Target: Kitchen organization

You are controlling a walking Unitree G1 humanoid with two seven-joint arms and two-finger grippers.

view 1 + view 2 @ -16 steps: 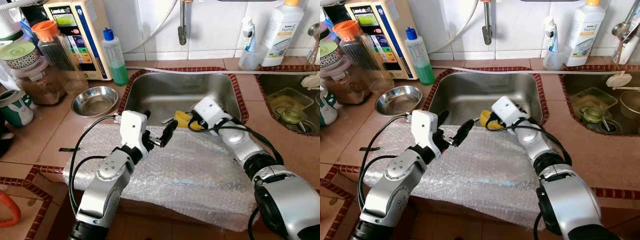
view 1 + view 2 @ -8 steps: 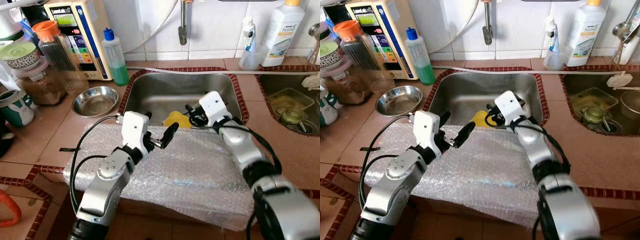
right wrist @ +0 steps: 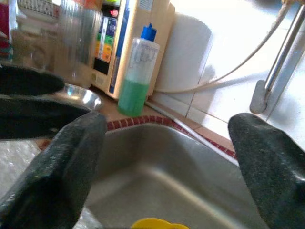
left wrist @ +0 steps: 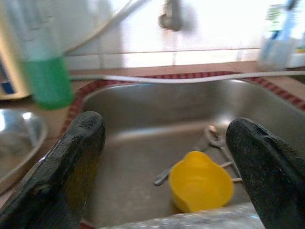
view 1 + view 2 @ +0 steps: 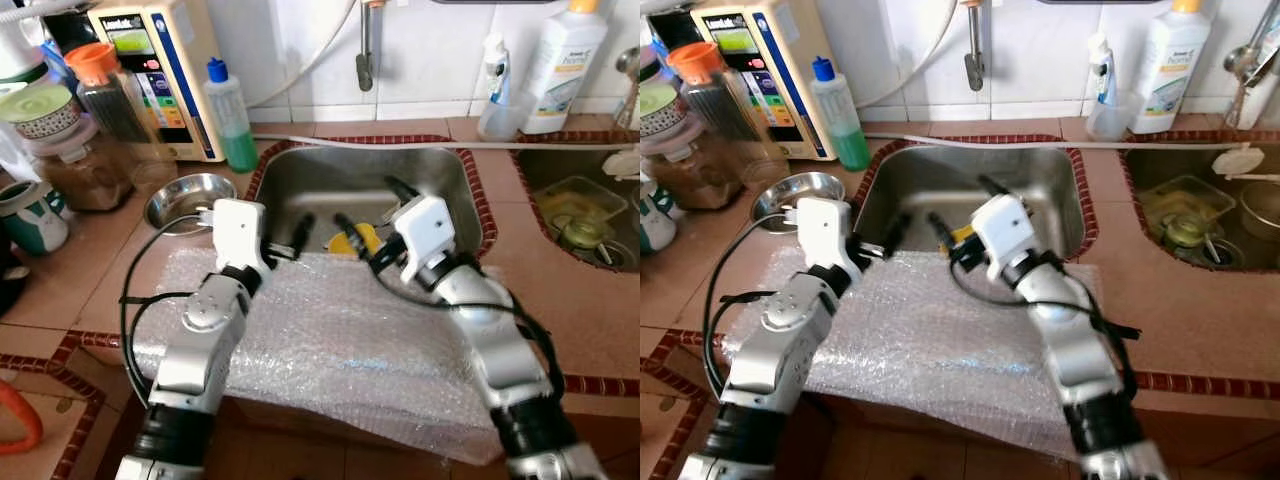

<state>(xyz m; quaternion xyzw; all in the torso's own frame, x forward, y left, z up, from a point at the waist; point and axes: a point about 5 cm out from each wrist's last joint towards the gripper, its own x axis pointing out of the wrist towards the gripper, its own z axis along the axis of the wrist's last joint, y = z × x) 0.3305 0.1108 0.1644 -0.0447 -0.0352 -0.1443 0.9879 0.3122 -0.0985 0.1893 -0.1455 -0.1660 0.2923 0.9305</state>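
On the tiled bench [image 5: 90, 285], a steel bowl [image 5: 185, 200] is sitting beside a green soap bottle [image 5: 229, 113]. A bubble wrap sheet [image 5: 340, 345] is lying across the near edge of the sink [image 5: 300, 190]. The left gripper [image 5: 287, 236] is hovering over the sink's near rim, its fingers [image 4: 71, 162] spread wide and holding nothing. A yellow cup [image 4: 200, 187] is lying in the basin beside some spoons [image 4: 214, 138]. The right gripper [image 5: 366, 226] is hanging just above it, fingers [image 3: 267, 157] parted and empty.
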